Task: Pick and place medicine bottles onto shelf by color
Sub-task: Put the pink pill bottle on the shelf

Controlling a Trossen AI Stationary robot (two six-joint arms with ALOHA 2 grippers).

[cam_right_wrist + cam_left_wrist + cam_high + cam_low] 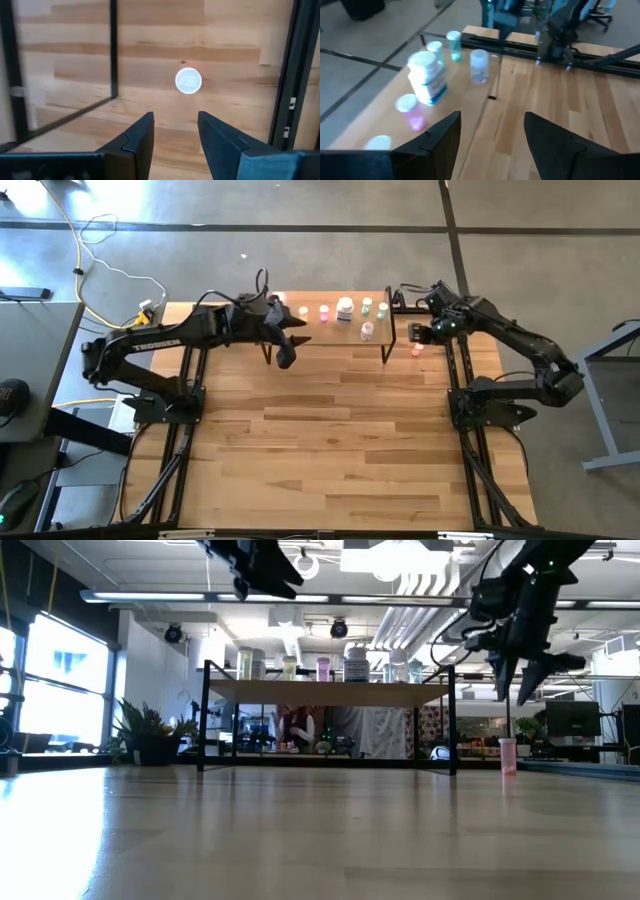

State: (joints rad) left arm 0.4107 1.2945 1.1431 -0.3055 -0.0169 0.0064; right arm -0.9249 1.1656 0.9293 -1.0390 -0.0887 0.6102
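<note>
slatted wooden tabletop (340, 440) carries the shelf (330, 328). right gripper (175, 132) hangs partly open and empty, directly above a pink bottle (188, 80) standing on the tabletop just beside the shelf's leg (114, 50). risk: an off-centre descent could tip the bottle or strike the leg. left gripper (492, 135), open and empty, hovers near the shelved bottles (345, 308).

My overhead camera looks straight down on the whole table (340, 440), shelf (330, 330) at upper centre. My low camera sits at tabletop level, facing the shelf (330, 692) mid-frame from afar. My right wrist camera looks down close; mine on the left shares the shelf's bottles (427, 77).
</note>
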